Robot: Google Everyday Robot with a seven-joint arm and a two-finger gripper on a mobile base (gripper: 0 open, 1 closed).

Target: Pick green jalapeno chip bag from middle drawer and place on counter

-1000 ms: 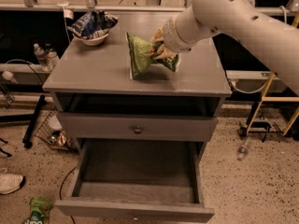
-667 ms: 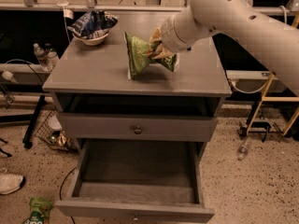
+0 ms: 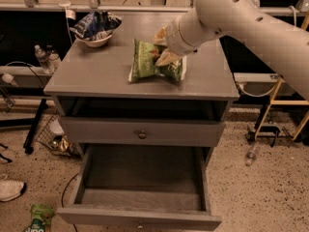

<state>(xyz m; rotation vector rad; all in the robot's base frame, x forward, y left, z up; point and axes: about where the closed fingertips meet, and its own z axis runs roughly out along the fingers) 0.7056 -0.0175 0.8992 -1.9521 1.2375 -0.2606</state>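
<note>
The green jalapeno chip bag [image 3: 147,61] rests on the counter [image 3: 96,71], right of its middle, leaning to the left. My gripper [image 3: 165,46] comes in from the upper right on the white arm [image 3: 251,23] and is opening at the bag's right upper part. The middle drawer [image 3: 142,178] is pulled open below, and its grey floor is bare.
A white bowl [image 3: 96,40] with a blue bag in it stands at the counter's back left. A closed drawer front with a round knob [image 3: 141,135] sits above the open drawer. A small green pouch [image 3: 39,217] and a shoe [image 3: 10,189] lie on the floor at left.
The bag has gone from standing upright in my gripper to resting lower and more tilted on the counter. The arm has hardly moved.
</note>
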